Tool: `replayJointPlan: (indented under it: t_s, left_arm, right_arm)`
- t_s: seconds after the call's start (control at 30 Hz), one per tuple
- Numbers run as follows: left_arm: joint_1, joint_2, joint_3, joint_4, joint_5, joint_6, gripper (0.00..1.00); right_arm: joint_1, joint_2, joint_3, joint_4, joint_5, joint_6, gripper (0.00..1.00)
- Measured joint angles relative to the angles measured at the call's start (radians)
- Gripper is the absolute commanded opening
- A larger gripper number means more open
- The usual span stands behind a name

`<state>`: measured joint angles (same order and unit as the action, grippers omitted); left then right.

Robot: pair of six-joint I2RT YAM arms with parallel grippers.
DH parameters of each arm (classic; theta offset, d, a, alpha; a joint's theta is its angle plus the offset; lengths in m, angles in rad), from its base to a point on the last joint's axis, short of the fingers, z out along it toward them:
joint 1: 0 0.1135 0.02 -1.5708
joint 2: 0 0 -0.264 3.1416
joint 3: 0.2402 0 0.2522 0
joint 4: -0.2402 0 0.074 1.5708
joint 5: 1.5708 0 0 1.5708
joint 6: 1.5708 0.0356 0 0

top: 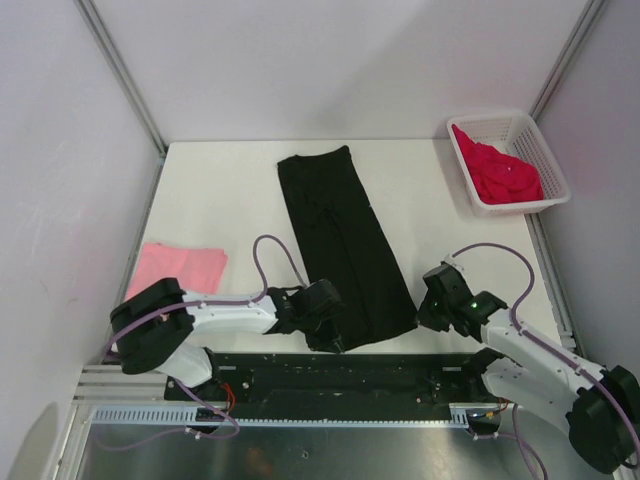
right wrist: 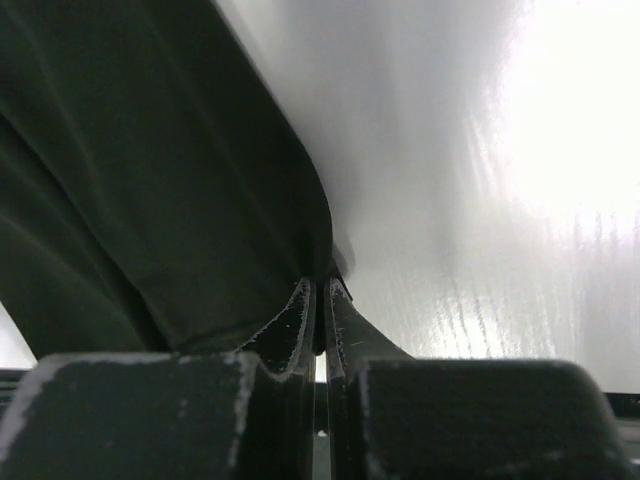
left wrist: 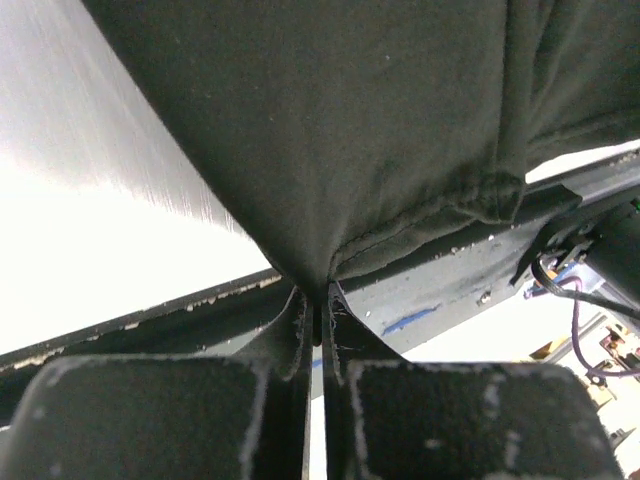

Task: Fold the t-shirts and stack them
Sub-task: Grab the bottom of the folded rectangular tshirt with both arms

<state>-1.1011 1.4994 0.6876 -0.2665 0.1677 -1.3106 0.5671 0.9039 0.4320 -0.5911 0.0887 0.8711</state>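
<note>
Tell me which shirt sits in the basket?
The red t-shirt, bunched in the white basket; the black t-shirt and pink t-shirt lie on the table.

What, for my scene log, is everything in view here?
black t-shirt: one, black, folded into a long strip, mid-table
pink t-shirt: one, light pink, folded, table's left edge
red t-shirt: one, crimson, crumpled inside the basket
basket: one, white lattice plastic, far right corner
table: one, white
left gripper: one, black, shut on the black t-shirt's near left corner
right gripper: one, black, shut on its near right corner
</note>
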Motion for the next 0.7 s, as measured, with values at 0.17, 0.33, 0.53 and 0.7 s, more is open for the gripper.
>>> replayJointPlan:
  t_s: [0.17, 0.33, 0.53, 0.7]
  left_arm:
    - [-0.026, -0.076, -0.035, -0.006, -0.002, -0.008, 0.0]
    - [-0.047, -0.134, -0.041, -0.016, -0.019, -0.016, 0.0]
    - [-0.002, -0.164, -0.04, -0.027, -0.047, -0.006, 0.0]
    - [0.103, -0.132, -0.008, -0.036, -0.056, 0.035, 0.0]
  right_arm:
    - [0.1, -0.076, 0.0, -0.043, 0.011, 0.056, 0.0]
    - [0.181, -0.105, 0.003, -0.079, 0.04, 0.103, 0.01]
    - [0.158, -0.006, 0.104, -0.085, 0.064, 0.079, 0.0]
    - [0.084, 0.175, 0.242, -0.021, 0.06, 0.014, 0.0]
